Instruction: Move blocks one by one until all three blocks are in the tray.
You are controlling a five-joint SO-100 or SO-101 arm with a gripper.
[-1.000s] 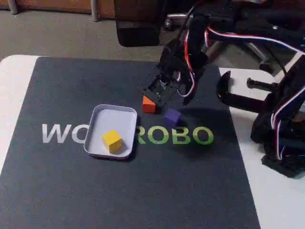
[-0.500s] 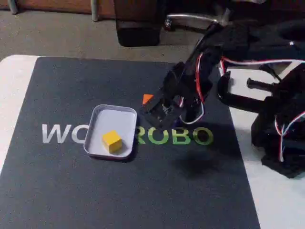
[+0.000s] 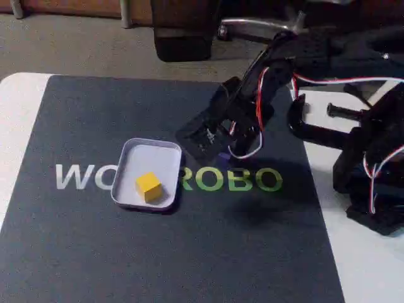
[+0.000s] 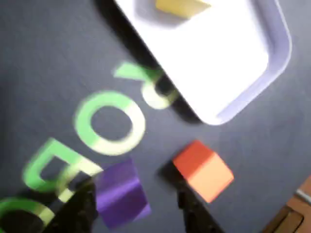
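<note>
- The tray (image 3: 129, 165) lies on the dark mat (image 3: 95, 252), partly over the printed lettering (image 3: 230, 180); in the wrist view its rim (image 4: 279, 43) fills the upper right.
- The yellow block (image 3: 149, 187) sits inside the tray, near its front edge in the fixed view; the wrist view catches only its lower part (image 4: 182, 7) at the top of the frame.
- The purple block (image 4: 121, 193) and the orange block (image 4: 203, 170) both lie on the mat outside the tray, near each other but apart.
- In the wrist view the gripper (image 4: 137, 213) is open, its two dark fingers standing on either side of the purple block without visibly touching it; it holds nothing. The orange block lies just outside the right-hand finger.
- In the fixed view the gripper (image 3: 211, 148) hangs low just right of the tray, and the arm covers both loose blocks except for a sliver of purple beneath it.
- A second ago both loose blocks showed plainly in the fixed view with the gripper behind the orange one; half a second ago only an orange corner peeked out. The arm has since swung forward and toward the tray.
</note>
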